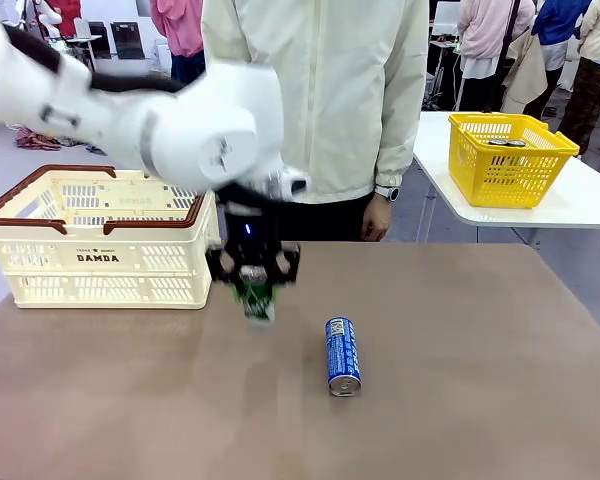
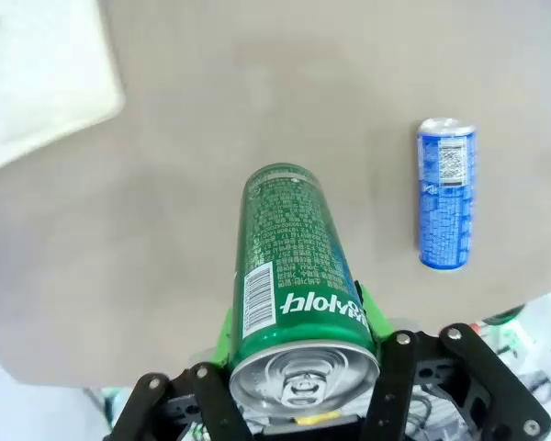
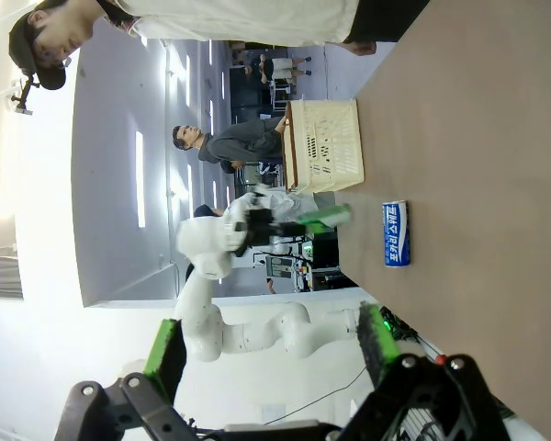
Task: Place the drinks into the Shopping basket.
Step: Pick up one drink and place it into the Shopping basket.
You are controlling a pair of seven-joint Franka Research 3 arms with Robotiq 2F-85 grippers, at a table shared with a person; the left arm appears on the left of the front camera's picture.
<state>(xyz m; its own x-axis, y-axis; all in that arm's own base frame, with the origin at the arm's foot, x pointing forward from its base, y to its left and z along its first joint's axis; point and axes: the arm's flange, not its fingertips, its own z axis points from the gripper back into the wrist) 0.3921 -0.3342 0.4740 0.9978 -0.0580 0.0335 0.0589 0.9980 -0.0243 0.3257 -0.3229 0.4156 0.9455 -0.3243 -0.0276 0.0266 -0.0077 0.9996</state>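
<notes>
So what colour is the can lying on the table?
The can is blue with white print, clearest in the left wrist view.

The Shopping basket (image 1: 100,278) stands on the table (image 1: 480,380). Just right of it the left gripper (image 1: 254,292) holds one can (image 2: 294,248); the other can (image 1: 342,355) lies farther right, nearer the robot.

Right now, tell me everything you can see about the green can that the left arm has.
The green can is a slim metal drink can, green with white lettering, a barcode panel and a silver top, its pull tab in place. The left gripper is shut on it near the top, green pads on opposite sides. It hangs bottom end down, well above the brown table, between the Shopping basket and the blue can.
</notes>
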